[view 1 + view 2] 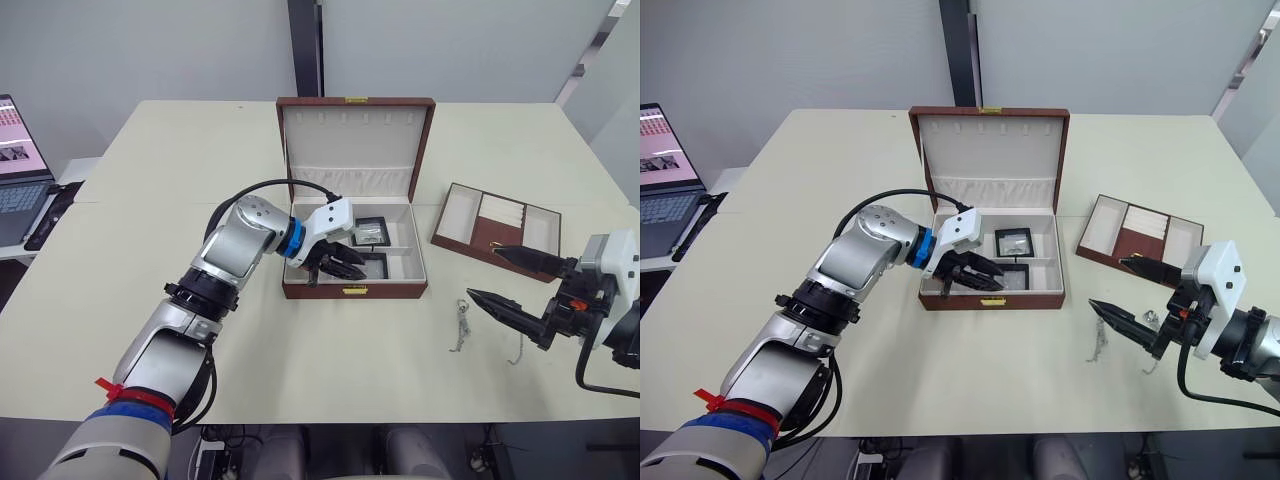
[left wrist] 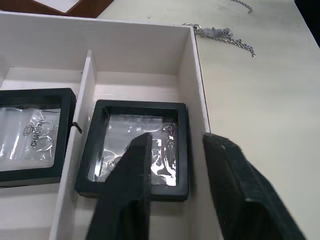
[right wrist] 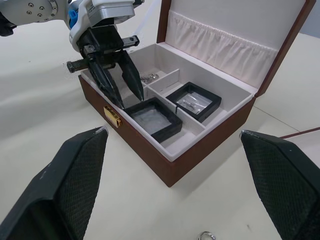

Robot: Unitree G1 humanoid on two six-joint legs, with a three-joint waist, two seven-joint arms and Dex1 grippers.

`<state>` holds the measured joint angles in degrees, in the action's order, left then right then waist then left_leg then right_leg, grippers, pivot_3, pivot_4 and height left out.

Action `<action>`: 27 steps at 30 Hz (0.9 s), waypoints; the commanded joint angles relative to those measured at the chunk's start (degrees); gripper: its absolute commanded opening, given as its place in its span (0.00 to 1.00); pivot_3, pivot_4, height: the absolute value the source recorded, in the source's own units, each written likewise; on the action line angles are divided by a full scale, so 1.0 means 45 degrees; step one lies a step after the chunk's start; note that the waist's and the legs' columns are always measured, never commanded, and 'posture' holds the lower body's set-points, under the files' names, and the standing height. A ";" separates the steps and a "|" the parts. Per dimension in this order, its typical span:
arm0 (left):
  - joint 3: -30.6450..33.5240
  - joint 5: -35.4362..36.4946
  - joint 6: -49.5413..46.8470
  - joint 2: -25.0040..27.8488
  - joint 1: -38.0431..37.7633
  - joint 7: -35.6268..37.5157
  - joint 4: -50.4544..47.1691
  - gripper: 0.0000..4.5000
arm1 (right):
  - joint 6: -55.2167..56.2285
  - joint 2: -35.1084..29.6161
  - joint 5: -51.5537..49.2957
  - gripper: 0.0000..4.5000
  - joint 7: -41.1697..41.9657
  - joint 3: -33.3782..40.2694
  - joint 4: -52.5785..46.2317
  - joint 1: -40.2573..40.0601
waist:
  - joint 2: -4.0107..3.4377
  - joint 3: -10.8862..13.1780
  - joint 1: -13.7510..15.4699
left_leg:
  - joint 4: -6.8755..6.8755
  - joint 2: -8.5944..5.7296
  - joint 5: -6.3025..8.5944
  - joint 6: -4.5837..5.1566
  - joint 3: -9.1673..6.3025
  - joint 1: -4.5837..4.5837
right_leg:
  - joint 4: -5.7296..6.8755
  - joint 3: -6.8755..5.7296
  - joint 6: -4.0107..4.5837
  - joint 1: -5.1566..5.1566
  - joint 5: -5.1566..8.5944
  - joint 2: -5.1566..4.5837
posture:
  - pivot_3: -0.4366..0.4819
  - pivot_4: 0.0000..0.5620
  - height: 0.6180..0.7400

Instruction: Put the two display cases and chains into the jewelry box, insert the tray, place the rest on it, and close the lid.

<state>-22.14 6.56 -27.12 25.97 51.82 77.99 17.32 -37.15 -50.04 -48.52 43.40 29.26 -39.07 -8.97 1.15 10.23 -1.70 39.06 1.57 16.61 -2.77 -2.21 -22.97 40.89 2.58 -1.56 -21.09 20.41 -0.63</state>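
Observation:
The brown jewelry box [image 1: 352, 291] stands open mid-table, its lid [image 1: 352, 140] upright. Two black display cases lie in its right side: one at the back [image 1: 370, 232], one at the front [image 2: 165, 145]. A small chain [image 3: 148, 77] rests in the box's left compartment. My left gripper [image 1: 360, 266] is open at the box's front wall, with one finger over the front case and the other outside the wall. To the right, my right gripper [image 1: 484, 273] hangs open and empty. Two chains [image 1: 461, 325] [image 1: 517, 350] lie on the table by its lower finger.
The brown tray [image 1: 497, 230] with pale compartments lies on the table right of the box, just behind my right gripper. A laptop [image 1: 20, 170] sits on a separate surface at the far left.

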 commanded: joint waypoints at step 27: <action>0.5508 0.3868 -0.4038 0.3858 -0.3363 -0.1443 -0.5134 0.99 | 0.2036 -0.0265 0.2180 1.00 0.2723 0.0554 0.4775 -0.0341 | -0.0011 -0.0006 -0.0002 | -0.0003 0.0018 -0.0002 0.0001 -0.0002 0.0016 | 0.0001 0.0005 0.0000 0.0007 0.0000 -0.0011 | 0.48 0.27 1.00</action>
<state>-0.76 22.21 -44.09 41.88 37.25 72.85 -2.88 -30.09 -50.17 -39.72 54.28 31.30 -19.16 -11.47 1.10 10.21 -1.71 39.04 1.64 16.61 -2.77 -2.21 -22.90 40.88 2.60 -1.56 -21.06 20.41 -0.70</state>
